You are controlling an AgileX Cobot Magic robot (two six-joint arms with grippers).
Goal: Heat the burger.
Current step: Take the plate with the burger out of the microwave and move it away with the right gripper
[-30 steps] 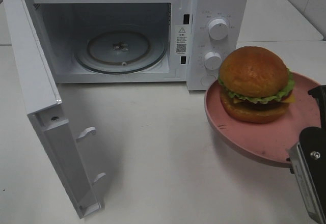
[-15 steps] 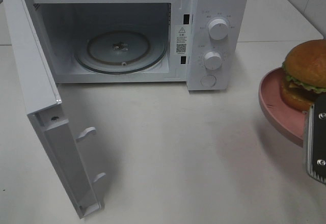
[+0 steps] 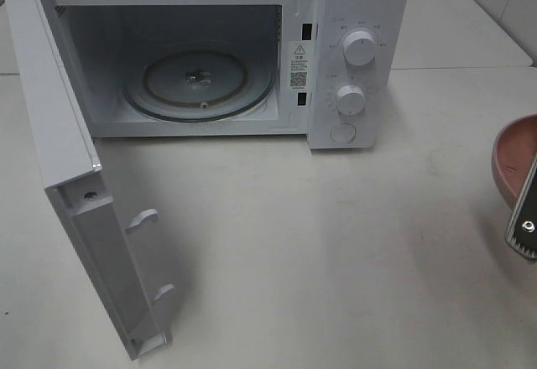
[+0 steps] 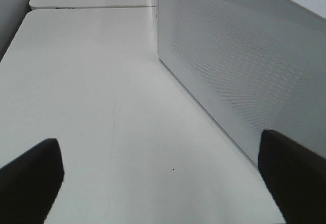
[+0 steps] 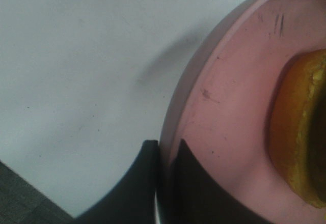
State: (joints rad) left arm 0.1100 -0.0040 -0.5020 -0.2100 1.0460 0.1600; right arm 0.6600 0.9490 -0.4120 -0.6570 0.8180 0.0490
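Observation:
The burger [image 5: 301,132] shows in the right wrist view as a golden-brown bun edge resting on a pink plate [image 5: 229,102]. My right gripper [image 5: 163,175] is shut on the plate's rim, one finger on each side of it. In the exterior high view only a sliver of the pink plate [image 3: 513,153] shows at the right edge, above the table, and the burger is out of frame there. The left gripper [image 4: 163,183] is open with nothing between its dark fingers [image 4: 30,178], low over the table beside the microwave's perforated wall [image 4: 244,66].
A white microwave [image 3: 357,59] stands at the back with its door [image 3: 59,151] swung wide to the left and its glass turntable [image 3: 200,84] bare. A metal part of the right arm [image 3: 524,218] shows at the right edge.
The plate with the burger has moved to the right, held by my right gripper, from in front of the microwave's dials to nearly out of the exterior view. The left gripper has stayed open.

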